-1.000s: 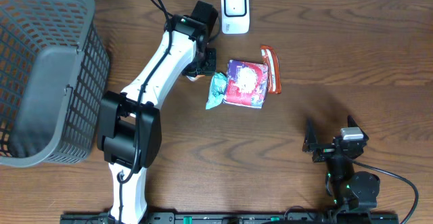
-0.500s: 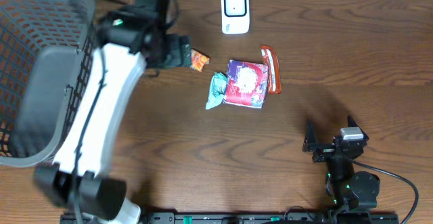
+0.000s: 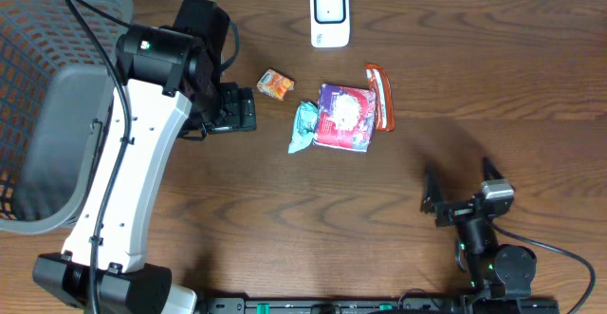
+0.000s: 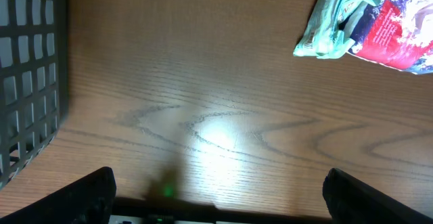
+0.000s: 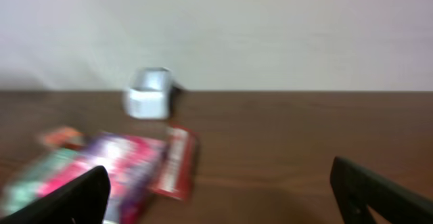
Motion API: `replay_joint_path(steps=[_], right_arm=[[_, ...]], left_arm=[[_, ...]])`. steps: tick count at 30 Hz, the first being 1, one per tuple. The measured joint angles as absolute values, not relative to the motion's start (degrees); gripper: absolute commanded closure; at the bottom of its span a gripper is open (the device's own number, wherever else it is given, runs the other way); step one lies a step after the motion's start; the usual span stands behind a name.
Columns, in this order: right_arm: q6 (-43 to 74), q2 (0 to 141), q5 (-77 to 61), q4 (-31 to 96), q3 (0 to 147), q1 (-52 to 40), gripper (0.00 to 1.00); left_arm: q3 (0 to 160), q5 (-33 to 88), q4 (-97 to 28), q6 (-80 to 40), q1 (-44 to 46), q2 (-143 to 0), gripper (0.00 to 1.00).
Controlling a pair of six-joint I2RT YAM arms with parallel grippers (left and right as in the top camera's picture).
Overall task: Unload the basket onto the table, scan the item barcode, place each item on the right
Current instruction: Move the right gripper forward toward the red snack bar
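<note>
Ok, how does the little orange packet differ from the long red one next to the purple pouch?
The orange packet is short and squarish, while the red packet is long and narrow. The orange packet lies on its own, apart from the other items, while the red packet lies right alongside the purple pouch. Both lie flat on the wooden table, and neither is held.

On table point(image 3: 247, 238): basket point(image 3: 43, 77) far left; scanner point(image 3: 329, 15) at far edge, centre; nearer, left to right, small packet point(image 3: 276, 84), then pouch point(image 3: 305, 126), bag point(image 3: 345, 115), sachet point(image 3: 380, 96) touching.
</note>
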State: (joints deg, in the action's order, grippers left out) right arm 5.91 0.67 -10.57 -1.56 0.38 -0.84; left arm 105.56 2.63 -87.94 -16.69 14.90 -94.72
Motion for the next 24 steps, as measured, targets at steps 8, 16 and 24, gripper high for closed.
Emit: replay_joint_path(steps=[8,16,24], right_arm=[[30.55,0.80,-38.57,-15.81,0.34,-0.84,0.01],[32.27,3.16,-38.76,-23.79,11.14,-0.58,0.01],[7.66,32.51,-33.32,27.27,48.88,-0.43,0.01]], left_arm=[[105.54,2.63,-88.07,-16.67,14.90,-94.72,0.02],[105.54,2.63,-88.05,-16.67,14.87,-94.72,0.02],[105.51,2.63,-88.07,-16.67,14.90,-94.72,0.02]])
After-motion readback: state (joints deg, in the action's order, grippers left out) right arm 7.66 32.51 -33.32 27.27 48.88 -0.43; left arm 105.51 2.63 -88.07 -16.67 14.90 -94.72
